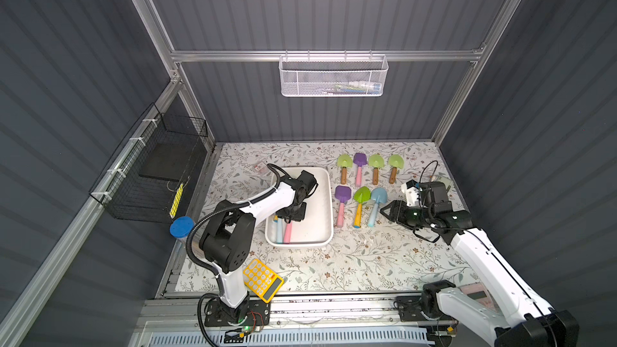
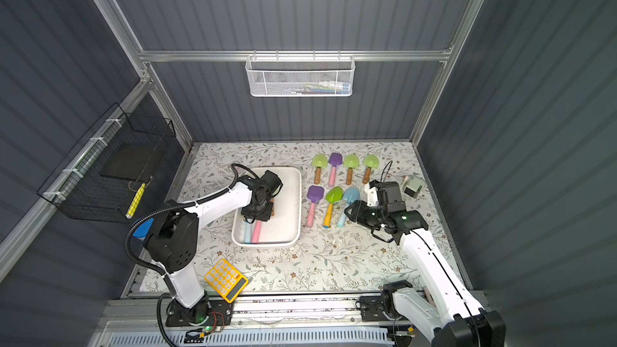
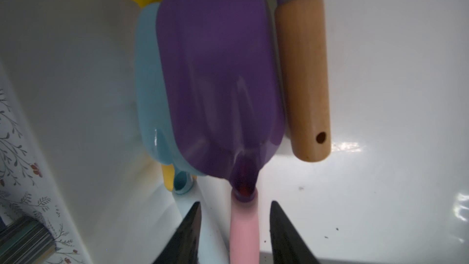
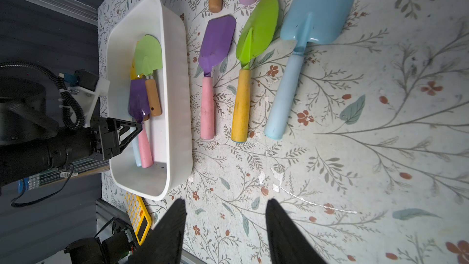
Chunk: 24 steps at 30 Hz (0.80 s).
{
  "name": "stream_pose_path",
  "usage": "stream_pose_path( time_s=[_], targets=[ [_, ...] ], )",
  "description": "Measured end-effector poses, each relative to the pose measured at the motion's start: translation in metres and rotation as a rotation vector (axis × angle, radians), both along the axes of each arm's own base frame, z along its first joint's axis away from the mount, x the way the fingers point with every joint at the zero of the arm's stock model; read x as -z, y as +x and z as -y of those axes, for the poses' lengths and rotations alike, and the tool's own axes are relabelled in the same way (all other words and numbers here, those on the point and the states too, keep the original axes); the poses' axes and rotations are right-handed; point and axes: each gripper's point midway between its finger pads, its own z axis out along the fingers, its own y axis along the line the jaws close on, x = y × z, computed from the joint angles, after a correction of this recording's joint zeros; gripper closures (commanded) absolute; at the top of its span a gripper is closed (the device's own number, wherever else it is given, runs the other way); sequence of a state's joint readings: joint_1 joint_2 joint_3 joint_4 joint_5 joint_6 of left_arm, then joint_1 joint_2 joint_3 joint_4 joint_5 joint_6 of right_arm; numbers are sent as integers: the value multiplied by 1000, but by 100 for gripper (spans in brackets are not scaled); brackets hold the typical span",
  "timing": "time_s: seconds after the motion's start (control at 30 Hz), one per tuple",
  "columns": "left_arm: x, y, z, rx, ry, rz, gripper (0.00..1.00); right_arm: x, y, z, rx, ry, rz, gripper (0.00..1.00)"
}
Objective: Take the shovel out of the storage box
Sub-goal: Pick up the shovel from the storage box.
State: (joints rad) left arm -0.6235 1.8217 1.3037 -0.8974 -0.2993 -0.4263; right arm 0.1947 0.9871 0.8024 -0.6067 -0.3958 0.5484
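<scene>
The white storage box (image 1: 329, 195) (image 2: 299, 201) (image 4: 177, 97) sits left of centre on the floral mat. Inside lies a purple shovel (image 3: 218, 85) (image 4: 138, 100) with a pink handle (image 1: 287, 232) (image 2: 256, 231). It rests on a light blue shovel (image 3: 147, 85), beside a green shovel with a wooden handle (image 3: 302, 72). My left gripper (image 1: 289, 219) (image 2: 255, 216) (image 3: 234, 205) (image 4: 134, 128) is down in the box, open, its fingers either side of the pink handle with a gap on both sides. My right gripper (image 1: 383, 210) (image 2: 347, 210) (image 4: 225, 203) hovers open over the mat, holding nothing.
Several shovels (image 1: 360, 178) lie in two rows on the mat right of the box. A yellow calculator (image 1: 262, 280) sits at the front left, a blue-lidded jar (image 1: 182, 227) beside the left arm. A black wire basket (image 1: 150, 175) and white mesh basket (image 1: 332, 76) hang on the walls.
</scene>
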Motion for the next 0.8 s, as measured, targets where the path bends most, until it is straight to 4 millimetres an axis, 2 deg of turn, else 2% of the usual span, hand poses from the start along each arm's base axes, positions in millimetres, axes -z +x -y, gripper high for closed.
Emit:
stream_pose_path(
  time_s=[0.3, 0.5, 0.7, 0.8],
  targets=[
    [10, -1, 2, 2, 4, -7, 63, 3, -3, 0, -1, 1, -5, 47],
    [29, -1, 2, 2, 30, -42, 68, -2, -5, 0, -2, 5, 13, 47],
    [32, 1, 3, 2, 26, -36, 89, -2, -6, 1, -2, 6, 13, 48],
    [31, 1, 4, -1, 24, -36, 93, -2, -6, 1, -3, 6, 13, 48]
  ],
)
